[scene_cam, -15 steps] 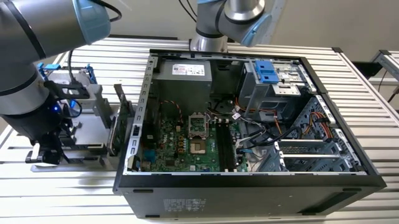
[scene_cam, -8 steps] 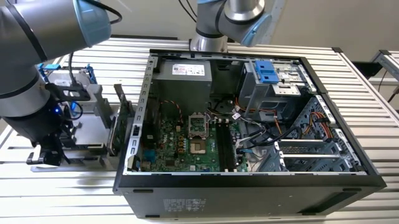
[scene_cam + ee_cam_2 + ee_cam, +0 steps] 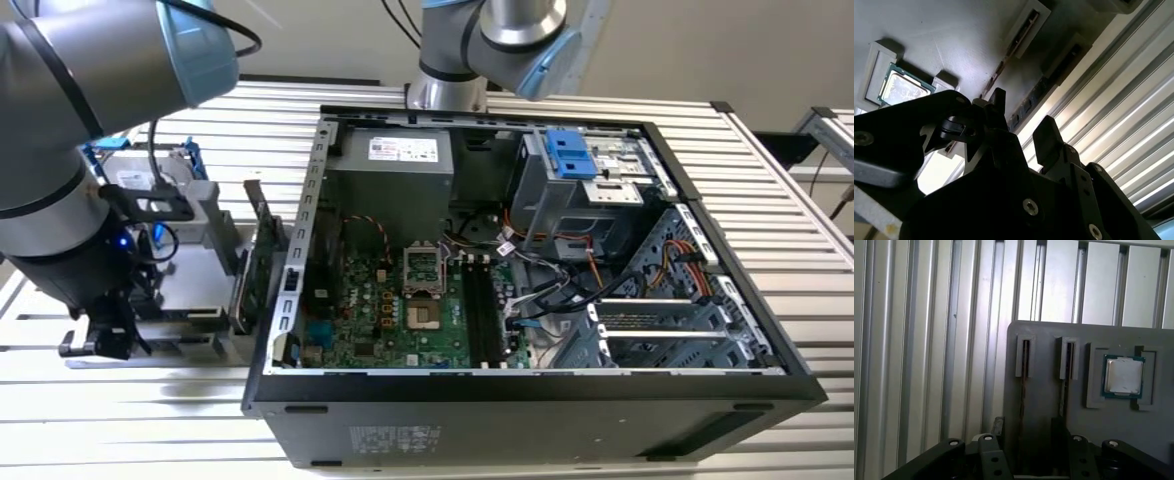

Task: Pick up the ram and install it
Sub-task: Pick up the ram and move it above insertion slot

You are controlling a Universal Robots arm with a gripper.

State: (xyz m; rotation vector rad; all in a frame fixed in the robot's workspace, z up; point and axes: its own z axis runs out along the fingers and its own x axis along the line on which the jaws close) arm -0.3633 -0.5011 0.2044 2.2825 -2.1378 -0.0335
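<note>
White label on the PSU: print too small to read. In the first wrist view my pincer is open, straddling the ram, which stands on edge in a grey tray slot (the one farther from the CPU); can't tell if touching.

Exterior view: even light from above is falling on the slatted table; the computer case is shading its own interior.
Second wrist view: strong glare is bleaching the table slats; the gripper is showing as a backlit black silhouette.
First wrist view: dim, flat light is lying on the grey tray; the processor lid is glinting pale.
</note>
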